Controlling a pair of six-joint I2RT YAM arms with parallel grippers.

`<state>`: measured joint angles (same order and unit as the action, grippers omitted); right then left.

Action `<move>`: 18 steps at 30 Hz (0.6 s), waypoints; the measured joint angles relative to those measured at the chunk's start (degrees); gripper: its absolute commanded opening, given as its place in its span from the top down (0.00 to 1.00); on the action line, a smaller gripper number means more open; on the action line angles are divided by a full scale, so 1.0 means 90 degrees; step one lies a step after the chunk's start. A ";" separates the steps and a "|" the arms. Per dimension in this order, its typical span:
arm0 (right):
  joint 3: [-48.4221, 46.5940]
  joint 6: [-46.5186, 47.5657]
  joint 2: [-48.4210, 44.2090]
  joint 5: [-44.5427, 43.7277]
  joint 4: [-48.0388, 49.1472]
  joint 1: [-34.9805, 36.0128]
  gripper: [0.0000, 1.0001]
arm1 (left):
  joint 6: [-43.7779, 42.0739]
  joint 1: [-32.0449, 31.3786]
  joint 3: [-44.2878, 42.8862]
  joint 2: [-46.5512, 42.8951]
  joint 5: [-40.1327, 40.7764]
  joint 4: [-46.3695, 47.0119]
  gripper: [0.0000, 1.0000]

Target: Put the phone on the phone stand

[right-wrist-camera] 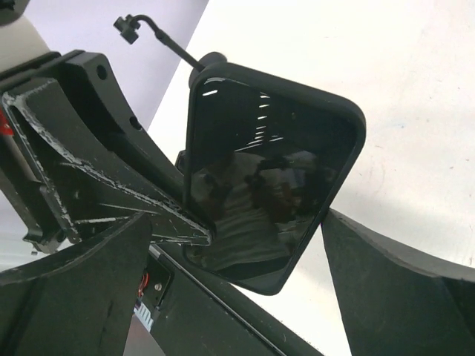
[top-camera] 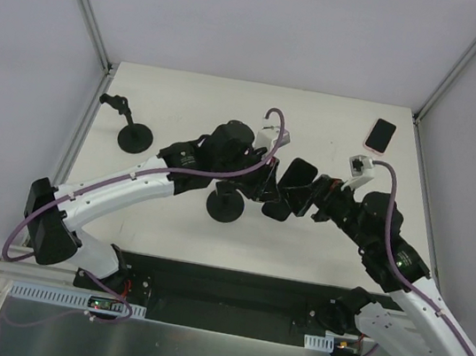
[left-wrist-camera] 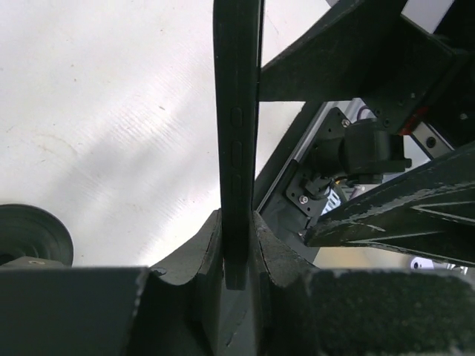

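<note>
Above the table (top-camera: 187, 99) centre, left gripper (left-wrist-camera: 236, 222) clenches the black phone (right-wrist-camera: 260, 178) edge-on, right gripper (right-wrist-camera: 236, 222) spread around it; I should close right on the phone, then open left to let go of it.

No text, brand, number or sign can be read in any of the views; the phone (right-wrist-camera: 267, 178) shows a dark screen with only blurred reflections
</note>
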<state>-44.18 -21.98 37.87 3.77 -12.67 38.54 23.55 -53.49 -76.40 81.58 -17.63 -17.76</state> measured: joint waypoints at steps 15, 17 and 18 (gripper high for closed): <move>0.0469 0.0063 -0.0563 0.0801 0.0840 -0.0032 0.03 | 0.0427 0.0211 0.0092 -0.0738 -0.0376 0.0299 1.00; 0.0491 0.0068 -0.0559 0.0954 0.0988 -0.0051 0.04 | 0.0532 0.0253 0.0134 -0.0826 -0.0544 0.0444 1.00; 0.0505 0.0068 -0.0556 0.1020 0.1052 -0.0070 0.03 | 0.0624 0.0294 0.0187 -0.0884 -0.0661 0.0561 1.00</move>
<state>-39.64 -21.37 32.86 12.95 -3.20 37.91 29.17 -50.85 -74.72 73.63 -23.57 -12.71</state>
